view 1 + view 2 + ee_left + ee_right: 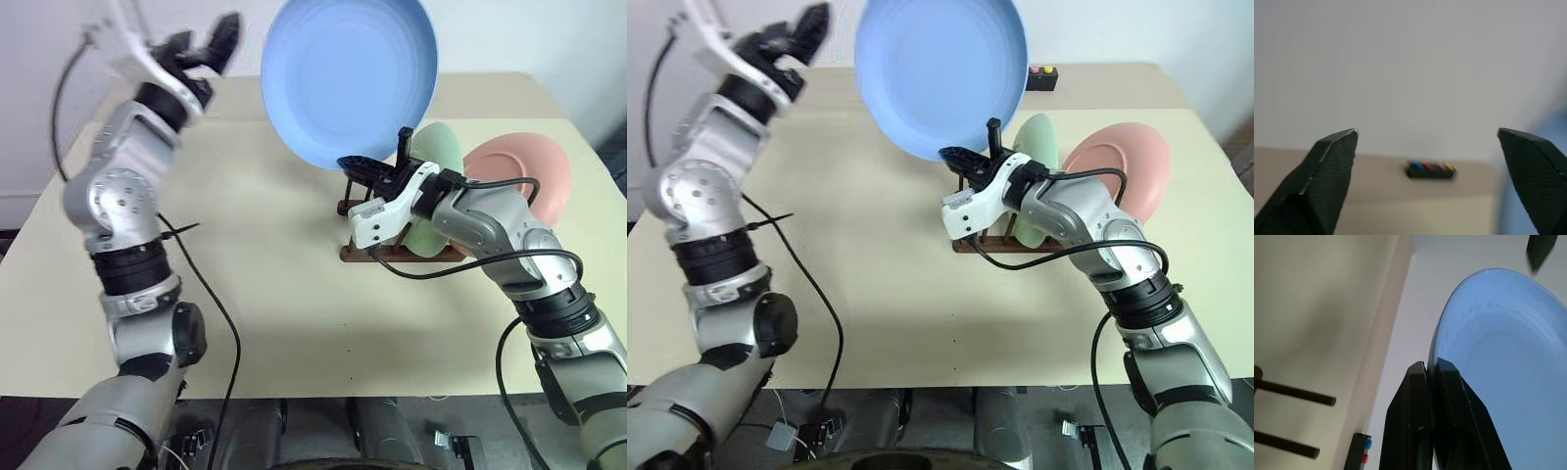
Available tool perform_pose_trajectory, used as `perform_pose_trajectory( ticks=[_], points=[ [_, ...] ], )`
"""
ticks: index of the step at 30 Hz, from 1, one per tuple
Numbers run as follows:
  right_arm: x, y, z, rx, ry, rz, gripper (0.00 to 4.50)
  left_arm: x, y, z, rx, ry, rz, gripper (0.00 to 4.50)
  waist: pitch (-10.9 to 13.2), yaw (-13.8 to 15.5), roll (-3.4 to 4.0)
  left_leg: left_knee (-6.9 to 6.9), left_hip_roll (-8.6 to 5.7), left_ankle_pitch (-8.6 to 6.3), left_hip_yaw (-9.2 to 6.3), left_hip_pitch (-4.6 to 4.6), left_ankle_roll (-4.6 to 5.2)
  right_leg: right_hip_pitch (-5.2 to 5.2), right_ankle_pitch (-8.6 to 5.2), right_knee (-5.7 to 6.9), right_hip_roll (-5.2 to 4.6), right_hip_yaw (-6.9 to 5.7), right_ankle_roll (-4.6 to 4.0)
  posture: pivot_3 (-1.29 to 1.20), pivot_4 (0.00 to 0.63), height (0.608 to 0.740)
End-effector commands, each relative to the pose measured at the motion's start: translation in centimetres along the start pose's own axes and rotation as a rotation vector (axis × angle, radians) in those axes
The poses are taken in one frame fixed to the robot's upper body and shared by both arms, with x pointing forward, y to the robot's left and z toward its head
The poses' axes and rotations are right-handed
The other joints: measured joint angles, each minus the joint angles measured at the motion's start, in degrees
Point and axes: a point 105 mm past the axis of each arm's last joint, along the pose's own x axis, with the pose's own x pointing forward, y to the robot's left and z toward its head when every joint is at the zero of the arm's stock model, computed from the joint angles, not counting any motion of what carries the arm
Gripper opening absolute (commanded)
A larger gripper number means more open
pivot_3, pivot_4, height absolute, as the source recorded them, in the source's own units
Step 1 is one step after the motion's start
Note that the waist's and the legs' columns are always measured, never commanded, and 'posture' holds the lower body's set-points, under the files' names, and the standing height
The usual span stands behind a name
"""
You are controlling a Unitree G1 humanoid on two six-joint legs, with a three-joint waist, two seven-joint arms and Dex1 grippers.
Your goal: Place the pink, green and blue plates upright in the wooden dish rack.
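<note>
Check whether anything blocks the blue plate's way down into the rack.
Nothing visible does. The right gripper holds the blue plate above the wooden dish rack; the green plate and pink plate already stand in slots farther right.

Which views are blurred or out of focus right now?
Left eye view: the left tool is motion-smeared, the blue plate sharp. Left wrist view: the black button box and table edge are soft. Right wrist view: the right tool on the plate rim is crisp, the background soft.
</note>
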Motion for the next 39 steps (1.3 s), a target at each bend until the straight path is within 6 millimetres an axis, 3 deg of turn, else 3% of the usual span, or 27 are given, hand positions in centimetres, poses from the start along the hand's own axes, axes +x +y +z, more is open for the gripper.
perform_pose_trajectory(
  ticks=[1,4,8,12,17,23,30,39],
  points=[
    [-0.9,-2.7,-0.3,-0.03,-0.016,-0.1,0.0,-0.6,2.9,3.0,0.112,-0.115,0.114,4.49,0.0,0.1,0.0,0.0,0.0,0.0,0.0,0.0,0.0,0.01,0.0,-0.01,0.0,0.0,0.0,0.0,0.15,0.74],
    [-1.2,-4.6,0.0,0.059,-0.066,-0.186,0.0,-1.3,4.1,1.0,0.248,-0.034,0.118,4.49,0.0,0.3,0.01,0.0,0.0,0.0,0.0,0.0,0.0,0.02,0.0,-0.02,0.0,0.0,0.0,0.0,0.15,0.74],
    [-2.0,-9.5,1.1,0.351,-0.212,-0.365,0.0,-3.9,3.2,-6.1,0.496,0.224,-0.09,4.49,0.0,0.1,0.05,-0.02,0.0,0.0,0.01,0.02,0.0,0.03,0.01,0.01,0.0,0.03,-0.02,0.0,0.15,0.74],
    [-2.9,-12.6,1.9,0.737,-0.379,-0.44,0.0,-7.7,1.9,-10.7,0.434,0.369,-0.282,4.49,0.0,0.0,0.04,-0.05,0.06,-0.01,-0.03,0.0,0.01,-0.01,0.03,0.0,0.03,0.01,-0.05,0.0,0.15,0.74],
    [-4.7,-14.8,3.0,1.212,-0.637,-0.407,0.0,-10.4,1.4,-14.2,0.394,0.509,-0.371,4.49,0.0,0.2,0.06,-0.06,0.13,-0.1,-0.07,0.0,0.19,-0.03,0.09,0.06,0.06,-0.01,-0.16,0.0,0.15,0.74],
    [-5.4,-13.2,3.0,1.576,-0.677,-0.298,0.0,-11.3,0.9,-15.9,0.365,0.559,-0.403,4.49,0.0,0.5,0.07,-0.06,0.13,-0.1,-0.07,0.04,0.2,-0.01,0.12,0.1,0.08,-0.03,-0.19,0.0,0.15,0.74],
    [-5.1,-10.1,2.0,1.968,-0.593,-0.354,0.0,-12.2,0.4,-17.7,0.455,0.602,-0.479,4.49,-0.1,0.3,0.11,-0.1,0.14,-0.1,-0.03,0.04,0.2,-0.07,0.11,0.13,0.08,-0.02,-0.19,0.0,0.15,0.74],
    [-4.3,-7.7,2.1,2.193,-0.507,-0.376,0.0,-12.1,-0.2,-18.5,0.458,0.605,-0.508,4.49,-0.1,0.2,0.13,-0.09,0.14,-0.1,-0.02,0.03,0.21,-0.08,0.11,0.15,0.09,-0.01,-0.19,0.0,0.15,0.74]
  ],
)
